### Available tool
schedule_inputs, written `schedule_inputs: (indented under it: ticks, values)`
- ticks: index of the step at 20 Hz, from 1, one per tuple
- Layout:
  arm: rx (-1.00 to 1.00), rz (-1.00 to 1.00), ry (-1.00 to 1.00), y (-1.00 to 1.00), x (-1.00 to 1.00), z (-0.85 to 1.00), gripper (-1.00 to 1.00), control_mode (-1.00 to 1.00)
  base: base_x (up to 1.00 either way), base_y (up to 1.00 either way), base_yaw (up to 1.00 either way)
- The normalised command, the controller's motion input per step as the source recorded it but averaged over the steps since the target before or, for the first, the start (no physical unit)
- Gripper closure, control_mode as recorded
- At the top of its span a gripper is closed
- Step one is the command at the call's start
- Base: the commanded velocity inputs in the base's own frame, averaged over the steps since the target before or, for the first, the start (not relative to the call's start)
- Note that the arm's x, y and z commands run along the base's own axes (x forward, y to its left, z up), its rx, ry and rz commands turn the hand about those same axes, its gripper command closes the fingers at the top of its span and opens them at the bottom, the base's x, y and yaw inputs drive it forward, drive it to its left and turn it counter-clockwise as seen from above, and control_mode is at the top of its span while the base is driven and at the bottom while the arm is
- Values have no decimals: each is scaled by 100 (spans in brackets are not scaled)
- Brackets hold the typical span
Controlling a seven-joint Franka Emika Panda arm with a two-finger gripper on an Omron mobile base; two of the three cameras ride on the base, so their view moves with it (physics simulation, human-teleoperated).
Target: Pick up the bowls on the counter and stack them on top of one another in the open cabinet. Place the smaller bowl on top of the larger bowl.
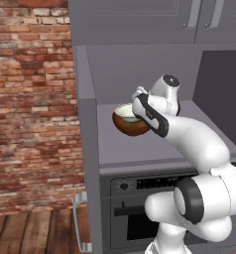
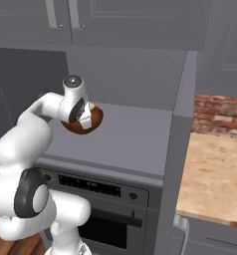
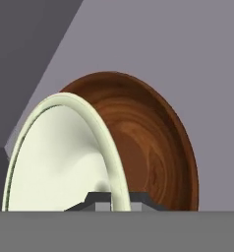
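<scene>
Jaws are clamped on the rim of the small pale bowl (image 3: pixel 60 157), which you see held tilted just above the larger dark brown bowl (image 3: pixel 148 142). The larger bowl rests on the grey shelf (image 2: pixel 125 139) of the open cabinet (image 1: pixel 88 149), above the oven (image 2: pixel 105 219).

A red brick wall (image 1: pixel 33 99) runs down the left, and a strip of it shows again past the tan worktop (image 2: pixel 215 177). Brown wooden floorboards (image 1: pixel 30 233) lie below. Grey upper cupboards (image 2: pixel 115 20) with metal bar handles (image 1: pixel 193 14) hang overhead. A built-in oven (image 2: pixel 103 209) with a dark door sits under the grey shelf (image 2: pixel 125 137).
</scene>
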Motion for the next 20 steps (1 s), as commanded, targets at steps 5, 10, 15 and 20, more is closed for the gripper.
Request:
schedule_inputs:
  ticks: [5, 10, 15, 20]
  values:
    - [-4, 0, 1, 0, 9, -13, 100, -100, 0, 0, 0]
    - [-3, 0, 4, 0, 0, -13, 100, -100, 0, 0, 0]
    - [-3, 0, 4, 0, 1, -12, 100, -100, 0, 0, 0]
    - [-3, 0, 5, 0, 3, -13, 100, -100, 0, 0, 0]
